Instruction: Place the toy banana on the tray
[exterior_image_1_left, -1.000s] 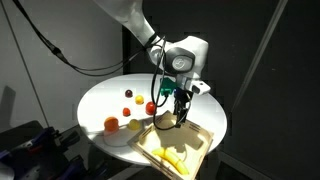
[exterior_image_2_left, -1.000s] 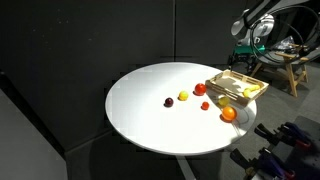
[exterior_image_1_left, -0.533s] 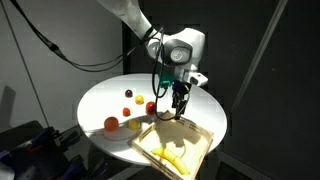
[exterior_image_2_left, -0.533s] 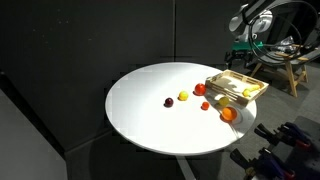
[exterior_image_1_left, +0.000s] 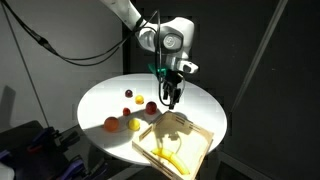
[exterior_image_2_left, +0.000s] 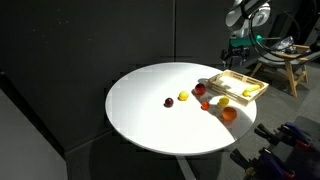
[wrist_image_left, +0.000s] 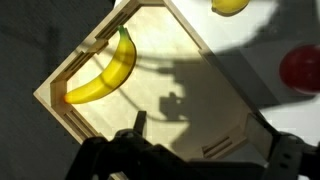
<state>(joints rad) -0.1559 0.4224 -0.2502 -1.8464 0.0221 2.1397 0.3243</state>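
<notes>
The toy banana (wrist_image_left: 110, 68) lies flat in the tray (wrist_image_left: 215, 62), near its left rim in the wrist view. It also shows at the near end of the tray (exterior_image_1_left: 196, 133) in an exterior view (exterior_image_1_left: 170, 157). My gripper (exterior_image_1_left: 170, 98) hangs above the tray, toward its far corner, well clear of the banana. In the wrist view its fingers (wrist_image_left: 200, 150) stand apart with nothing between them, and its shadow falls on the tray's base. The tray also shows at the table's right edge (exterior_image_2_left: 236, 86).
The tray sits on a round white table (exterior_image_1_left: 105, 100). An orange ball (exterior_image_1_left: 110, 124), a small round yellow fruit (exterior_image_1_left: 133, 125) and a red fruit (exterior_image_1_left: 151, 108) lie left of the tray, with darker small fruits behind. Dark and grey wall panels surround the table.
My gripper has risen and drawn back over the tray toward the table's middle. The banana stays in the tray.
</notes>
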